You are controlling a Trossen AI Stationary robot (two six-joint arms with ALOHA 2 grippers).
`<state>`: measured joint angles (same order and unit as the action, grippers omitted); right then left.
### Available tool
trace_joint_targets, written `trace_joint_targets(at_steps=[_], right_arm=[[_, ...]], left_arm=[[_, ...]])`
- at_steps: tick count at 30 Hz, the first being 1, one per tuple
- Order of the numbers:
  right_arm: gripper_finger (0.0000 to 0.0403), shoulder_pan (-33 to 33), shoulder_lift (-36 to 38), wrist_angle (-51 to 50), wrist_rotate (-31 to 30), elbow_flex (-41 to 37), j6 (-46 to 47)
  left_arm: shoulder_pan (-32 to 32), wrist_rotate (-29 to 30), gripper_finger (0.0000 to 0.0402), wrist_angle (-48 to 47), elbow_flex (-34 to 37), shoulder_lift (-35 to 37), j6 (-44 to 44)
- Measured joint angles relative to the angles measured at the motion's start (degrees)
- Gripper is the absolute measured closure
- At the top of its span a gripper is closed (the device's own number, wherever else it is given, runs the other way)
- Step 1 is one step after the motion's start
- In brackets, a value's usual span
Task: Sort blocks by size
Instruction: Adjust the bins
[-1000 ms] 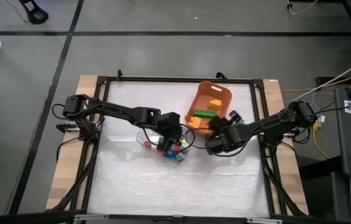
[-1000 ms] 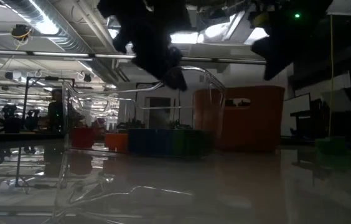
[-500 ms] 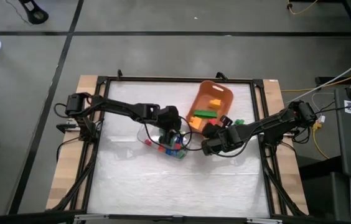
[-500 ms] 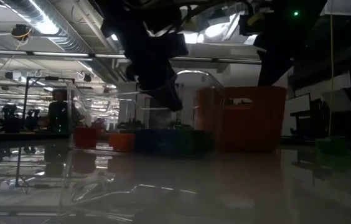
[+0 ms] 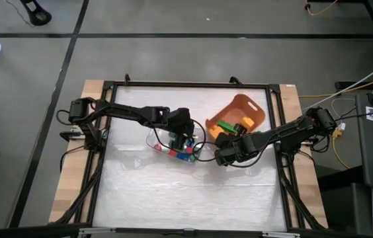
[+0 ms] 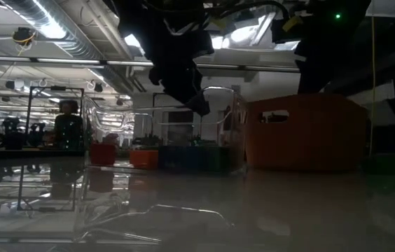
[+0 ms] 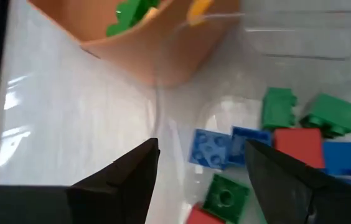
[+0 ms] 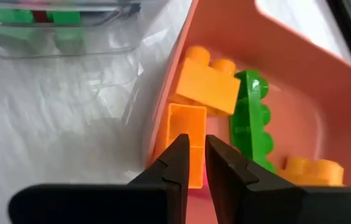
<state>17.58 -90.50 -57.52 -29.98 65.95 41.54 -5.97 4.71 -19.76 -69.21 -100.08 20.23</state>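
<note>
Left hand (image 5: 183,137), seen from above, hangs with fingers spread over the clear tray (image 5: 155,139) at mid-tabletop (image 5: 173,192), right above the small blocks (image 5: 185,151) heaped in the tray's right end, placed as if to pick one out; it holds nothing. Just beside it the right hand (image 5: 221,140) sits at the near rim of the orange bin (image 5: 251,109), which lies skewed on the tabletop with a long green block (image 5: 225,126) and orange ones inside, so the bigger pieces appear to be gathered there and the small ones in the tray. At tabletop height the tray (image 6: 218,126) shows as a clear wall with red, orange, blue and green blocks (image 6: 183,157) along its floor, the bin (image 6: 302,133) touching or just beside it to the right, both arms dark shapes coming down from above. Past the left hand's (image 7: 200,180) parted fingers lie blue, red and green blocks (image 7: 287,134) under the tray's clear wall, with the bin (image 7: 144,56) close behind. The right wrist camera shows the right hand (image 8: 192,168) nearly closed, pinching an orange brick inside the bin; another orange brick (image 8: 206,86) and the green block (image 8: 250,121) rest beside it.
</note>
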Motion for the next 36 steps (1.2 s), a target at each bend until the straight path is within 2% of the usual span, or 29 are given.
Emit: trace_joint_targets(at_steps=[4,10,14,17,25,29,36], right_arm=[[0.035,0.02,-0.02,-0.08,-2.08,0.13,0.0],[0.035,0.02,-0.04,-0.12,-3.97,4.28,-2.38],[0.035,0.02,-0.02,0.82,-3.19,6.91,-2.97],[0.035,0.02,-0.02,2.86,-2.06,7.23,-2.93],[0.0348,-1.16,-0.02,7.11,6.64,7.26,-3.04],[0.0319,-2.58,-0.02,8.04,8.5,7.26,-2.9],[0.0229,-5.38,-0.02,8.46,8.64,7.26,-0.1]], left_arm=[[-1.3,0.59,0.0176,0.16,-0.87,0.0,1.07],[-5.2,0.5,0.0176,-0.46,-0.85,-0.43,1.27],[-7.6,-2.71,0.0176,-0.73,-0.62,-0.43,2.1],[-9.13,-6.04,0.0176,-0.42,0.7,-0.43,2.7],[-11.81,-6.17,0.0176,-0.66,2.16,-0.46,5.2],[-12.5,-6.21,0.0176,-0.76,2.16,-0.46,7.41],[-13.63,-6.02,0.0176,-4.71,2.16,-0.46,7.87]])
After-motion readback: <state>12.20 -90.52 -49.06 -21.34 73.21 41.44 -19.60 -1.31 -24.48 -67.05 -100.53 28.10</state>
